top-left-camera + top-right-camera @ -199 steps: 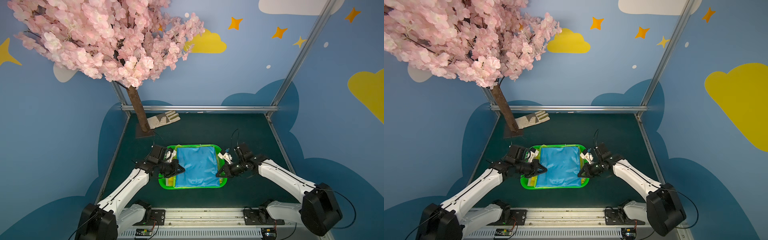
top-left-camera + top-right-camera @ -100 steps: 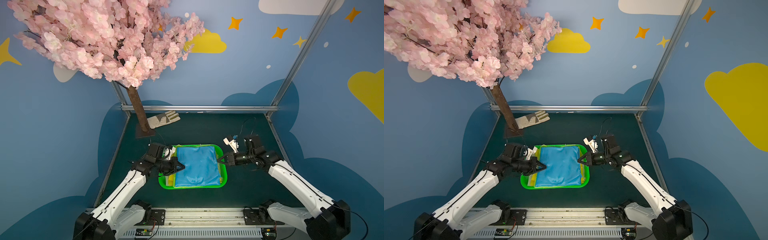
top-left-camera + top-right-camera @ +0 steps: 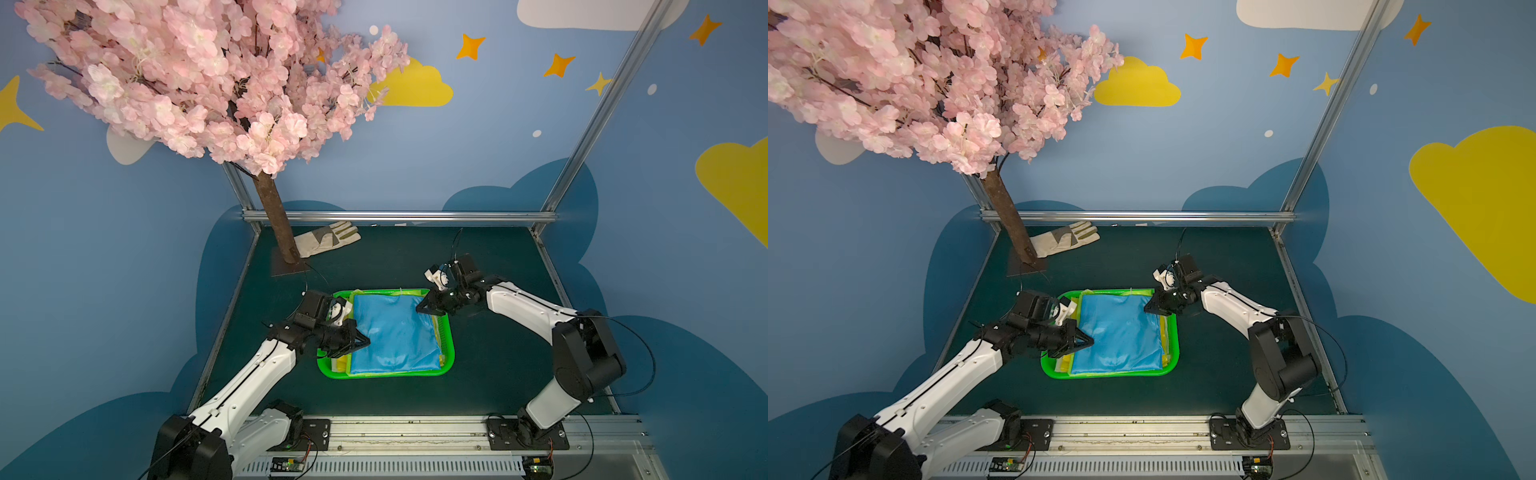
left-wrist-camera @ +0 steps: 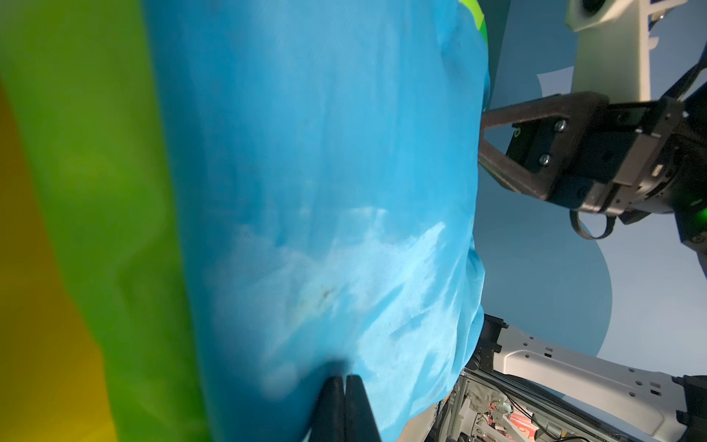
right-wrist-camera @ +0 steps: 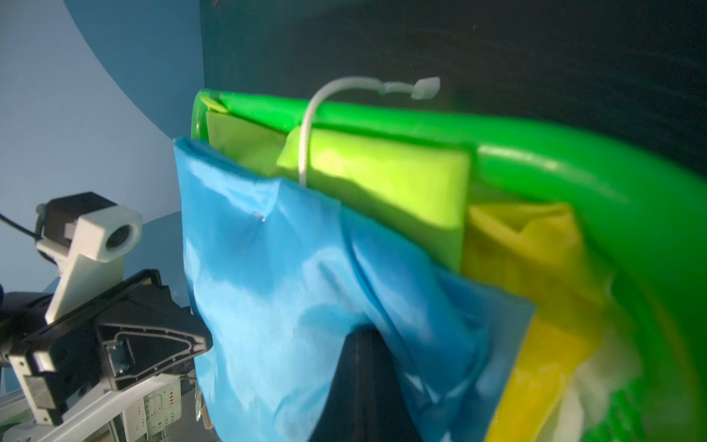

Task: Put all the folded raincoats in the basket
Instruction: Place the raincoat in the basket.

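Centre of frame: raincoat (image 3: 395,328), a thin blue sheet with a soft sheen and fine creases; basket (image 3: 446,357), glossy green plastic with perforated walls. Table (image 3: 415,257): dark matt covering. Rail (image 3: 399,216) at the back: brushed metal. Glove (image 3: 328,243), upper left of the table: pale matt cloth. Trunk (image 3: 276,224): rough, brown. Arm shells (image 3: 249,386): smooth white plastic.

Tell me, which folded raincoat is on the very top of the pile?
The blue raincoat. It covers the pile in the green basket, while the lime-green raincoat and the yellow raincoat only peek out at its edges.
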{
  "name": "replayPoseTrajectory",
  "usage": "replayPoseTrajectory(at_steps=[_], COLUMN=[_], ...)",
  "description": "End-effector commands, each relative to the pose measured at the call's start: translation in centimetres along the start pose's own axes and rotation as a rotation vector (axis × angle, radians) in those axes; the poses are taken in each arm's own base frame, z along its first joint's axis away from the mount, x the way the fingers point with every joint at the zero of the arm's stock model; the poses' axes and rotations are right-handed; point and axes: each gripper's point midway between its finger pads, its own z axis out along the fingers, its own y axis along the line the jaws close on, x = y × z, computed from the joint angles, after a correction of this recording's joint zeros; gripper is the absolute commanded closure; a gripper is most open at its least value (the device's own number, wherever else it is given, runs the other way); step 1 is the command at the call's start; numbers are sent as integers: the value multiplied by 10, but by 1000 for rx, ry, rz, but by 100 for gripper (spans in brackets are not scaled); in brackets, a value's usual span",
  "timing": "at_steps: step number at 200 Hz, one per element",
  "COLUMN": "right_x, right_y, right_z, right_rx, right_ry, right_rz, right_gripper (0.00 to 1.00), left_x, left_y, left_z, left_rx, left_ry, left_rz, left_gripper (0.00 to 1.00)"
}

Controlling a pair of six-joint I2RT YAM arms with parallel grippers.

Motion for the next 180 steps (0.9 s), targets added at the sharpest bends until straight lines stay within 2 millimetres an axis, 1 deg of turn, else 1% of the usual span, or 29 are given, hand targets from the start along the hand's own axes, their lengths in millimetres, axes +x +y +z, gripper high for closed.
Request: replayPoseTrajectory(at_steps=[1,13,23,27,32,41,47,56,71,77,93,106,118,138,156,180], right_x=[-27,-30,-31,-29,-29,-23,-19,-6,24,38,75,105,131,162,175,176], right_y=[0,-8,-5,-1,7,20,30,40,58,62,68,65,61,48,33,8], right_z=[-8,-10,-15,-17,-22,-30,-37,-45,-53,-54,-54,-51,-47,-42,-38,-33], right_rx=[18,50,18,-4,-34,-72,-86,-95,-123,-131,-137,-139,-144,-115,-73,31], right_ry=[-70,-70,-63,-60,-67,-82,-97,-91,-47,-23,39,102,165,240,260,258], right_rz=[-51,-41,-30,-31,-45,-78,-109,-144,-195,-209,-234,-228,-216,-210,-202,-154], right_gripper=[100,100,100,100,100,100,100,100,100,100,100,100,100,100,100,100], left_x=[10,11,12,12,12,11,10,7,6,7,12,18,24,33,36,38], left_y=[13,13,12,11,10,6,3,-4,-17,-22,-32,-33,-29,-17,-5,6], left_z=[2,1,-1,-2,-4,-7,-10,-13,-18,-20,-22,-23,-22,-20,-17,-13], left_rx=[-43,-44,-45,-45,-44,-42,-36,-21,13,29,74,91,92,68,33,-4], left_ry=[39,33,31,31,27,18,10,-1,-2,6,36,55,66,80,80,81], left_rz=[-33,-32,-29,-29,-26,-18,-10,2,19,24,33,33,25,3,-19,-43], left_gripper=[97,98,97,97,95,86,83,80,79,79,86,90,92,93,94,96])
